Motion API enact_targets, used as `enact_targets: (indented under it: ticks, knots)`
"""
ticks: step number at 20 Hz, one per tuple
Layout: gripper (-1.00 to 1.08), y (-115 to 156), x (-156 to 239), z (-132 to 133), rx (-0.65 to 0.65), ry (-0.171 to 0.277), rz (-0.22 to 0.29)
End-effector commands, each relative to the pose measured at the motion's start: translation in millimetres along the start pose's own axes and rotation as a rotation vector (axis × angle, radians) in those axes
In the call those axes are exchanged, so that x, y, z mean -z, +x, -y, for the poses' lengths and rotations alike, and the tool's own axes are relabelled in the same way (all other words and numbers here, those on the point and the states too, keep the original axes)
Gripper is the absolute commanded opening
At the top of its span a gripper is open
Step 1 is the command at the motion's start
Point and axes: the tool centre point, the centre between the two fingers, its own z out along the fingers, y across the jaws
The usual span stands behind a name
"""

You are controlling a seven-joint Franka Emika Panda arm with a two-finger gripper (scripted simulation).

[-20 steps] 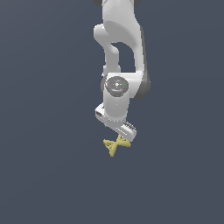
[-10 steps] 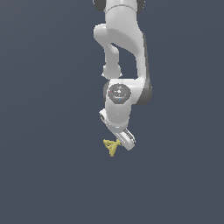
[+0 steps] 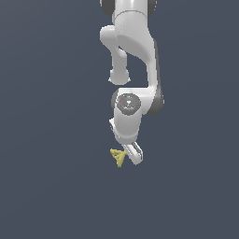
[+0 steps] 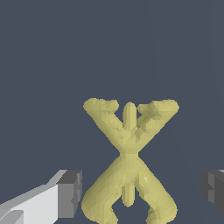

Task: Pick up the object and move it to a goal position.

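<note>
- Item 1, the object (image 3: 118, 157): a small pale-yellow X of lumpy crossed arms with rounded ends, sitting on the exterior view's left of the fingertips and just beside them. It is lying against the plain dark ground; whether it is resting on a surface or already raised I cannot tell, since nothing around it is giving a reference.
- Item 1 as the wrist view is showing it (image 4: 129, 157): the X is lying between the 2 finger pads, its crossing ahead of them and left of the gap's middle. There is clear dark space only on the right; the lower-left arm is coming right up to the left pad in this view.
- Item 2, the gripper (image 3: 131, 155): white, wider than the object, pointing downward at the end of the arm. Its fingers (image 4: 70, 193) are standing spread apart, gripping nothing. They are level with the lower arms of the X, short of the narrow waist, which is most likely the part a squeeze would catch most securely.
- Item 3, the arm (image 3: 135, 60): 1 white Panda, hanging from above and folding down over the object.
- Judgement: the closing squeeze is not yet made; lift and carry to the goal remain.
</note>
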Motion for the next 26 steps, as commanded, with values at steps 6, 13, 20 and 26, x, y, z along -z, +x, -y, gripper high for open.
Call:
enact_targets:
  ticks: [6,13,20,26]
  knots:
    - [1.0,0,-3,1,-0.013,0.001,0.0]
    - [1.0,0,-33,0,-0.016,0.001,-0.001]
    - [1.0,0,-51,1,-0.018,0.001,-0.001]
    - [-1.0,0,-51,1,-0.018,0.001,-0.001]
